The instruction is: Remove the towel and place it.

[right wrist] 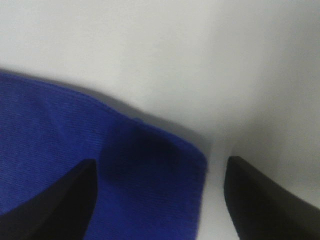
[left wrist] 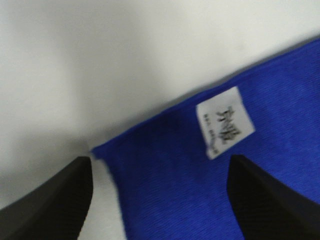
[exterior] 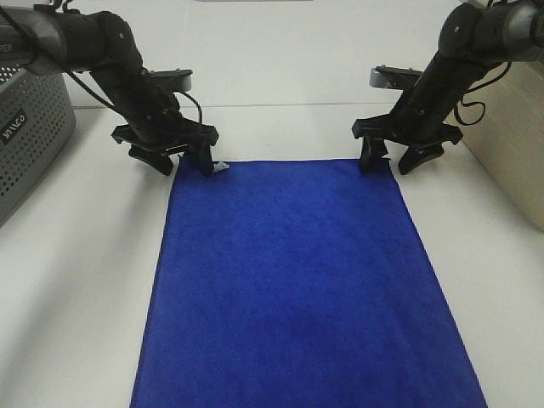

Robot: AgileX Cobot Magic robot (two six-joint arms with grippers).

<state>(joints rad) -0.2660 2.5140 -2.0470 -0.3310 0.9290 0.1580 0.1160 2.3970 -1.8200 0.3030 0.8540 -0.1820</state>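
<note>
The royal-blue towel (exterior: 306, 289) lies spread flat on the white bench (exterior: 76, 280), its near end running out of view. It looks soft, light and limp, likely to sag when lifted, so its two far corners seem the best holds. There the left pincer (exterior: 184, 167) straddles the corner bearing the white tag (left wrist: 225, 121), and the right pincer (exterior: 388, 167) straddles the other. Both gape wide, gripping nothing. A grey basket (exterior: 25, 136) stands far left.
</note>
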